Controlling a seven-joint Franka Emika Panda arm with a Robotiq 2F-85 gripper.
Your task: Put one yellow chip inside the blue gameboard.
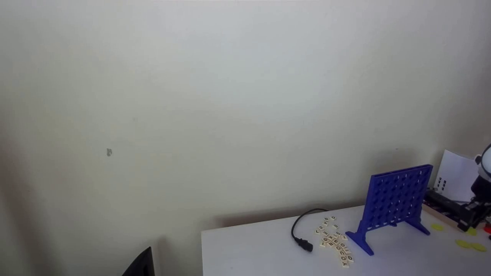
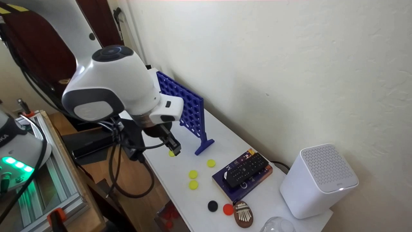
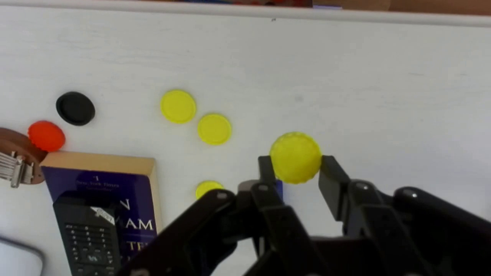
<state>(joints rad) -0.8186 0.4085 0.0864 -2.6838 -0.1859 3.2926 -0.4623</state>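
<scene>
In an exterior view the camera faces the wall (image 1: 230, 115); in an exterior view it looks down, arm (image 2: 119, 79) near, upper left; both, farther back, share the gameboard (image 1: 397, 196); wrist view looks closely down; all share yellow chips (image 3: 178, 106)

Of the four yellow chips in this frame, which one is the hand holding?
The yellow chip pinched in the hand, showing largest in the wrist view; the other three yellow chips lie on the white table.

Blue gameboard (image 1: 397, 197): smooth plastic, low sheen. Table (image 3: 383, 84) under gameboard: smooth, matt. Nr gameboard, yellow chips (image 2: 211, 163): matt plastic. Further from gameboard: bk (image 3: 134, 186), paper; blk remote (image 2: 247, 170), matt plastic; thumb piano (image 2: 243, 214), wood w/ shiny metal tines (image 3: 8, 165).
</scene>
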